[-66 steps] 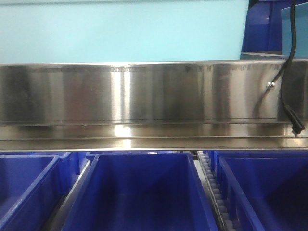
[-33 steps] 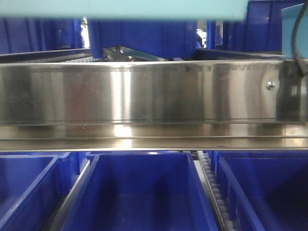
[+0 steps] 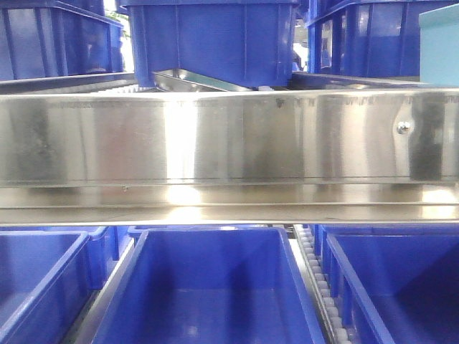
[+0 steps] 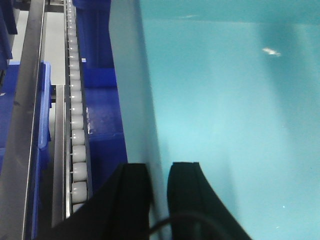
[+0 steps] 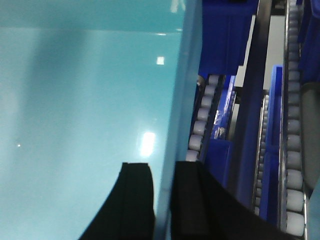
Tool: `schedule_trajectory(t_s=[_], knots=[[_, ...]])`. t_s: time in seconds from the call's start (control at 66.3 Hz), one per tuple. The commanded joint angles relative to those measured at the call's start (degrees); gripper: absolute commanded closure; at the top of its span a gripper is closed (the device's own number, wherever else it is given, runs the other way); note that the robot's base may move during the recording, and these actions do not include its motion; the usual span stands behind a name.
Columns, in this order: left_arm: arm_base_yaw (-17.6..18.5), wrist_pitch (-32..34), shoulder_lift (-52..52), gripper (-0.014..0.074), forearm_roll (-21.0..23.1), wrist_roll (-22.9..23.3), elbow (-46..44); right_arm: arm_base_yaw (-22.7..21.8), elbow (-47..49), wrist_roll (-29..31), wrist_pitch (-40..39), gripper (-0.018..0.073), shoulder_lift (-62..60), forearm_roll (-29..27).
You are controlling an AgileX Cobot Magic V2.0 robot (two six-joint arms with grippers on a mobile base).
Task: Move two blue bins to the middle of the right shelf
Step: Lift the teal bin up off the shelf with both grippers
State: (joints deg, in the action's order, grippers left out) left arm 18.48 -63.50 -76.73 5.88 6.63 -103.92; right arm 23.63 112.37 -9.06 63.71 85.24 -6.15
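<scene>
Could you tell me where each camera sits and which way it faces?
Front view: faces the steel shelf rail head-on, dark blue bins above and below; no robot parts show.
Left wrist: behind the left fingers, looking along the pale blue bin wall they pinch.
Right wrist: behind the right fingers, on the bin's opposite wall.
Shared: only the wrists show that bin; both wrists show rollers.

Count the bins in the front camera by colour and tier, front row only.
Lower-tier dark blue bins: 3
Upper-tier dark blue bins: 3
Pale cyan bin, only an edge showing at the top right: 1
Total: 7
</scene>
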Motion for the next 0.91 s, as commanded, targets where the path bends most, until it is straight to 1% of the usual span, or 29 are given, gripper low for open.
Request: schedule_trajectory(t_s=[0.0,0.89], knots=[[-0.4,1.1,0.7,0.0707,-1.9,-0.4,-0.5,-0.5,1.2,1.3,-1.1,0.0712,-1.2,3.1],[-0.4,1.6,0.8,0.0707,-2.1,-0.4,-0.5,-0.5,1.2,1.3,-1.6,0.0712,-1.1,3.1]])
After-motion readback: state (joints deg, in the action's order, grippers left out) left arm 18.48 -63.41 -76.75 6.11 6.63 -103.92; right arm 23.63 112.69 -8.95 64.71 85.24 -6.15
